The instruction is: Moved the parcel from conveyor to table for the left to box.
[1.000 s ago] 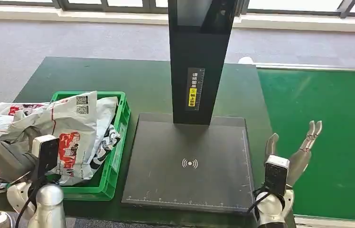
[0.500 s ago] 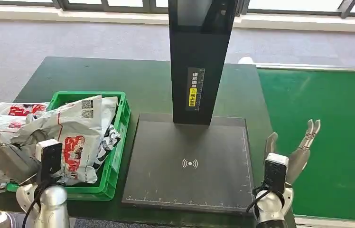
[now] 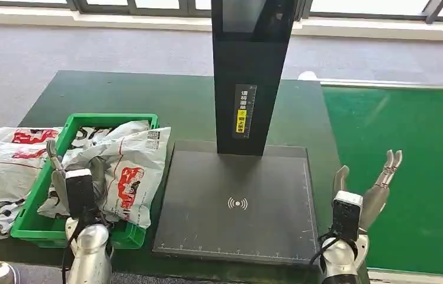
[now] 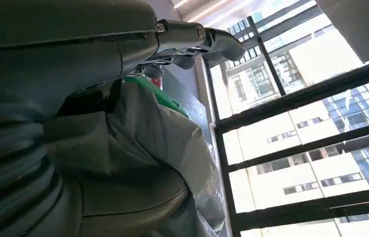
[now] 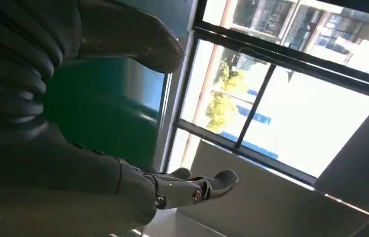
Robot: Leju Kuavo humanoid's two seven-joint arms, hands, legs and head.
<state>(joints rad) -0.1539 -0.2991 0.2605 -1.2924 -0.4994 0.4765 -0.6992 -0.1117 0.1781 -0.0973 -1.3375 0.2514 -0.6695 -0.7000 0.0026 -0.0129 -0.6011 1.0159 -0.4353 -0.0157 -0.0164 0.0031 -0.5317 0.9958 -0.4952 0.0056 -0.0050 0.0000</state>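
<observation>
Left hand [image 3: 59,171] is open, reaching down next to a crumpled white poly mailer parcel [image 3: 125,177] draped over the green crate [image 3: 145,222] edge beside the black scanner plate [image 3: 237,231]. Right hand [image 3: 373,183] hangs empty, fingers spread, above the green conveyor [image 3: 420,177]. That bag looks light, floppy and slick, so I'd grab a bunched fold, not a flat face.

The head view looks forward and down from high over the table's [image 3: 118,97] near edge. Both wrist views sit close behind their hands, tilted up toward the windows; the left one shares the green crate [image 4: 165,96] with the head view.
</observation>
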